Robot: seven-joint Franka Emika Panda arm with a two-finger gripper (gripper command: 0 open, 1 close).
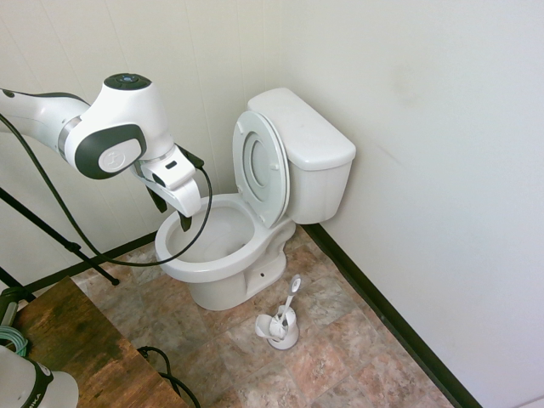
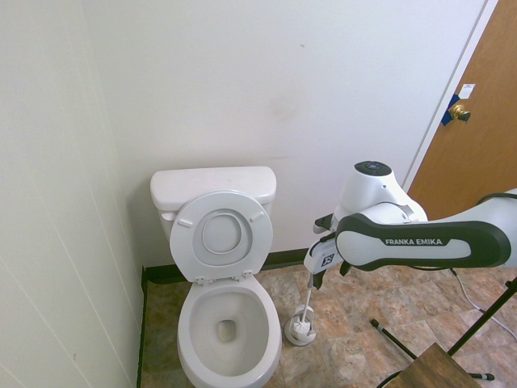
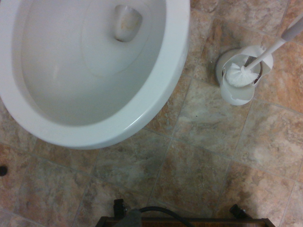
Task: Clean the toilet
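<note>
The glossy white ceramic toilet [image 1: 223,276], with its smooth oval bowl, boxy tank and raised ring seat and lid, stands against the plain wall on mottled, stone-patterned tiles. Near it, a bristly white brush [image 3: 241,74] leans in a rounded plastic holder [image 3: 237,94]. The gripper [image 1: 173,212] hangs with its dark fingers spread, grasping nothing.

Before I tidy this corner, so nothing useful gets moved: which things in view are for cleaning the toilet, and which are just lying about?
For the job:
- toilet, lid up
- brush, standing in its holder
- gripper, open and empty

Just there:
- wooden table
- green coiled cable
</note>
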